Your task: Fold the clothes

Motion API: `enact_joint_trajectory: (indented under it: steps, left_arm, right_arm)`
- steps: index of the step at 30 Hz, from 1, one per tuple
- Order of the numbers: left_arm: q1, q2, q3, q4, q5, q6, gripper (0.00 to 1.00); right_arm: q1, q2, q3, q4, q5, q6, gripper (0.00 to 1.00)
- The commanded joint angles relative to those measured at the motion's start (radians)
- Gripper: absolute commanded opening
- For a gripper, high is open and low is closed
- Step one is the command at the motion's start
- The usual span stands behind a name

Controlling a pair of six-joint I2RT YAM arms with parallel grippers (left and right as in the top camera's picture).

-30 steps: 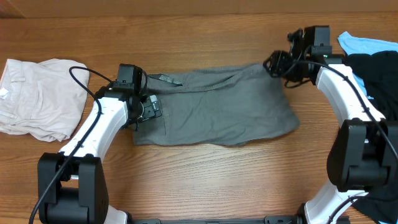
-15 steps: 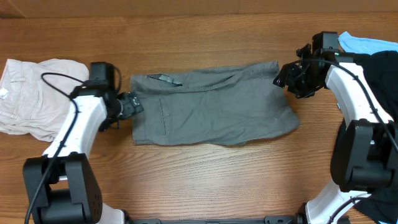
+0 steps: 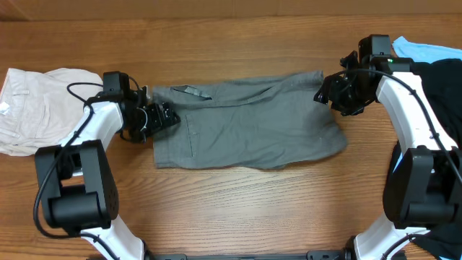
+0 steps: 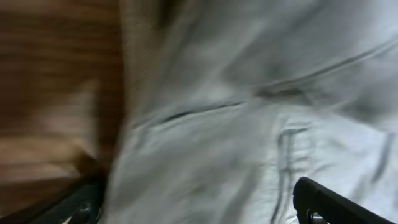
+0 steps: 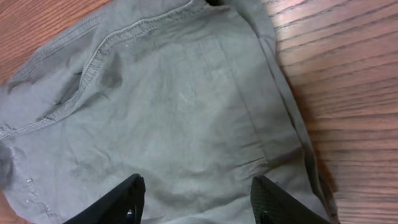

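The grey shorts (image 3: 249, 123) lie folded flat across the middle of the wooden table, long side running left to right. My left gripper (image 3: 164, 119) is open at the shorts' left edge; its view (image 4: 249, 124) is blurred and mostly grey cloth, with one fingertip over it and the other over the bare wood beside it. My right gripper (image 3: 328, 94) is open over the shorts' upper right corner. The right wrist view shows the cloth (image 5: 186, 112) with a seam and a hem edge, and both fingers (image 5: 199, 202) apart well above the fabric.
A cream garment (image 3: 43, 108) lies folded at the far left. A black garment (image 3: 440, 94) and a light-blue one (image 3: 426, 50) lie at the far right edge. Bare wood (image 3: 238, 202) runs along the front of the table.
The left gripper moved left off the shorts, then came back right to their left edge. The right gripper shifted right and down, then slightly left again. The shorts stayed put.
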Motion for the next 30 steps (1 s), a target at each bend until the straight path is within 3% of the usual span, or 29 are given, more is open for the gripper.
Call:
enact_joint_trajectory:
  steps: [1, 5, 10, 12, 16, 18, 24, 30]
  left_arm:
    - [-0.008, 0.116, -0.029, 0.003, 0.121, 0.042, 0.95]
    - [-0.026, 0.144, -0.029, 0.011, 0.151, 0.052, 0.63]
    - [-0.016, 0.140, -0.021, -0.019, 0.147, 0.052, 0.07]
    - [-0.002, 0.132, 0.009, -0.078, 0.147, 0.053, 0.04]
    - [0.012, 0.095, 0.140, -0.265, 0.130, 0.099, 0.04]
    - [0.013, 0.072, 0.235, -0.378, 0.100, 0.098, 0.04]
    - [-0.007, 0.028, 0.497, -0.631, 0.101, 0.098, 0.04]
    - [-0.010, 0.013, 0.658, -0.733, 0.201, 0.091, 0.04]
  right_arm:
    - [0.019, -0.030, 0.026, 0.004, 0.005, 0.000, 0.58]
    - [0.062, -0.030, 0.026, 0.003, 0.006, -0.006, 0.58]
    - [0.139, -0.029, 0.025, -0.010, 0.023, -0.021, 0.59]
    - [0.171, -0.027, 0.024, -0.012, 0.021, -0.024, 0.55]
    - [0.241, -0.010, 0.017, -0.009, 0.021, -0.023, 0.18]
    - [0.278, 0.000, 0.000, 0.007, 0.016, -0.017, 0.10]
    - [0.396, 0.051, -0.059, 0.112, -0.032, 0.028, 0.08]
    - [0.504, 0.176, -0.087, 0.235, -0.202, 0.054, 0.06]
